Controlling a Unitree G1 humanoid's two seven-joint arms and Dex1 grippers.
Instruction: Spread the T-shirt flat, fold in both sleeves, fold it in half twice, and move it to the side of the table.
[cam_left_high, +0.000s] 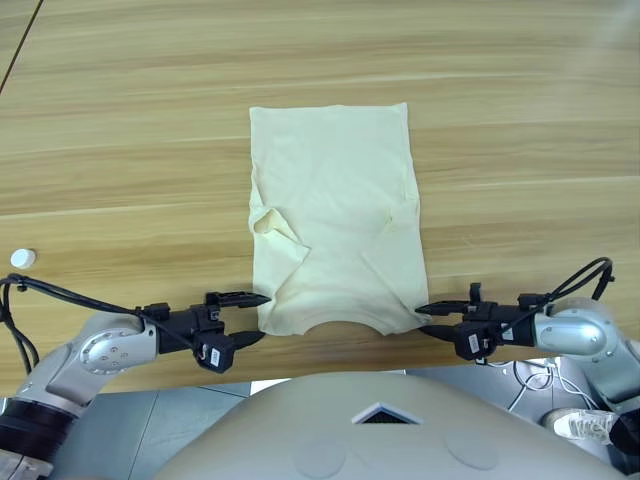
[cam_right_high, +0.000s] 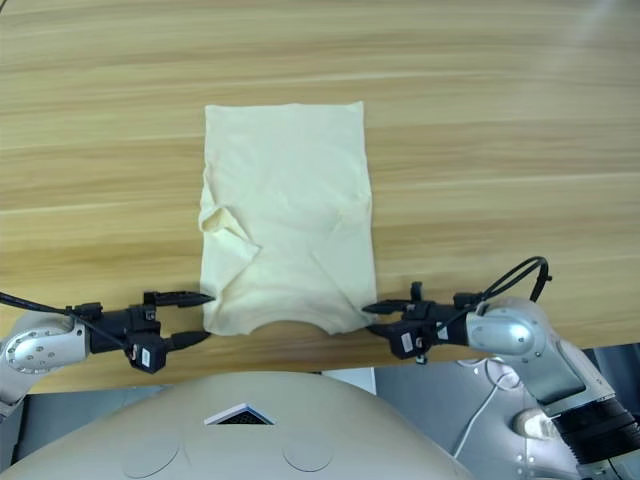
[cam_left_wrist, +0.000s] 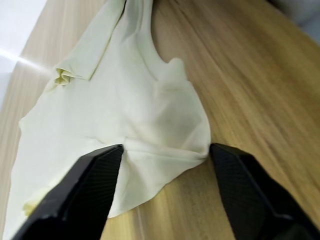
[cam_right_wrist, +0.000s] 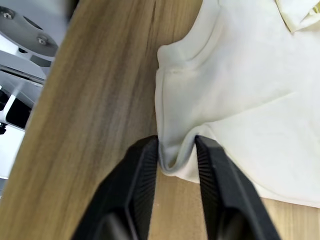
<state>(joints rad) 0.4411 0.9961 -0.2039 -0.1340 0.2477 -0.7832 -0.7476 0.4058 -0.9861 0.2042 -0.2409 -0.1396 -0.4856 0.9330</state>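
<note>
A pale yellow T-shirt lies flat on the wooden table, its sleeves folded in over the body and its collar toward me. My left gripper stands open at the near left shoulder corner. In the left wrist view that corner of the T-shirt lies between its wide-apart fingers. My right gripper is at the near right shoulder corner, closing on a fold of the T-shirt's edge, as the right wrist view shows.
A small white cap lies on the table at the far left. The table's near edge runs just under both grippers. Bare wood surrounds the shirt on the left, right and far side.
</note>
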